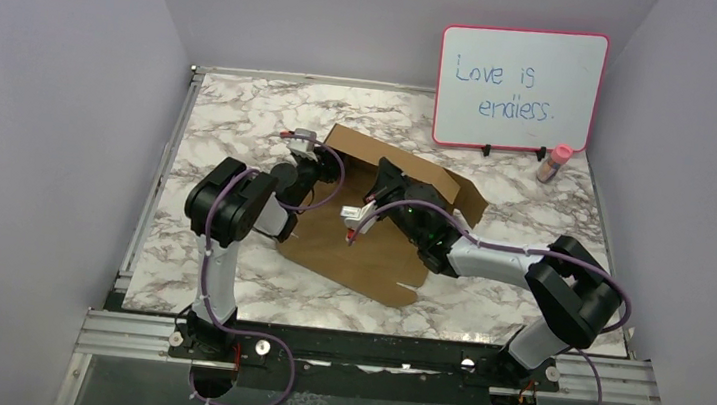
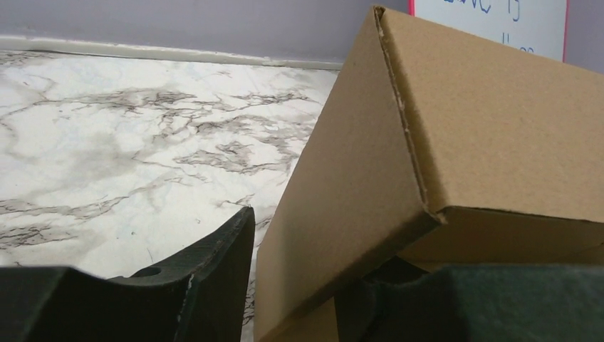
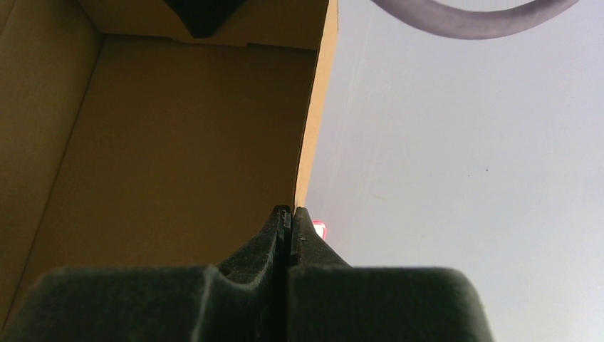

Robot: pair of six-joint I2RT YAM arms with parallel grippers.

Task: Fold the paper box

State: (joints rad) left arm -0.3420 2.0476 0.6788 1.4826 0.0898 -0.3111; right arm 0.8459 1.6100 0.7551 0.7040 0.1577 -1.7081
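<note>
The paper box point(image 1: 360, 248) lies mid-tabletop, slightly toward the far side. Its near panel is flat and its far walls are raised, so we judge it partly folded. The left hand point(image 2: 320, 246) is at the box's far-left corner. Its fingers are apart and straddle the upright wall, one finger point(image 2: 221, 278) outside over the marble and the other under the cardboard on the inner side. A sliver of tabletop point(image 1: 243, 110) shows between the outer finger and the wall, so we call it not clamped. The right hand point(image 3: 290, 214) is inside the box with its fingers pressed together and the edge of a raised wall pinched between them. We read the step in hand as pinching the left wall and tucking it in. To do it well, we'd close squarely on the wall below the crease, not on the corner itself, where the fold could crush. The right hand should brace the panel from inside so the box doesn't slide on the marble. The risk is the wall springing back down if the pinch is shallow. The whiteboard point(image 1: 519, 91) at the back is well apart and plays no part.
</note>
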